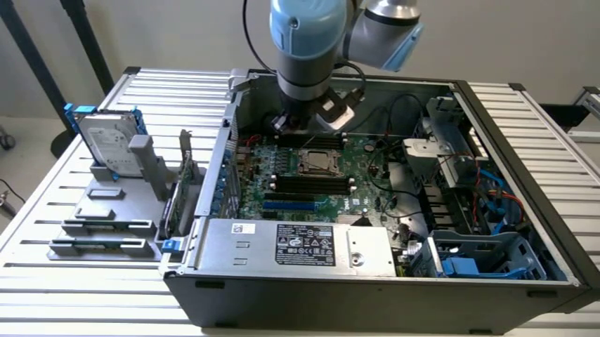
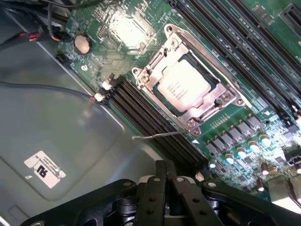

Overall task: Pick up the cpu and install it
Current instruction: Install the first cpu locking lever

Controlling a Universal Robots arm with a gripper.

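The cpu point(image 2: 183, 85) lay seated in the socket frame point(image 2: 221, 97) on the green motherboard point(image 1: 367, 188) of the open computer case point(image 1: 375, 295), silvery top up, the metal frame around its edges. The gripper point(image 2: 165, 165) hung above the board just beside the socket frame, its two black fingers point(image 2: 153, 188) clenched together with nothing between them. Black memory slots point(image 2: 141, 106) ran along both sides of the socket frame. A thin wire lever point(image 2: 160, 135) stuck out near the frame, and a coin cell battery point(image 2: 82, 44) sat farther from it.
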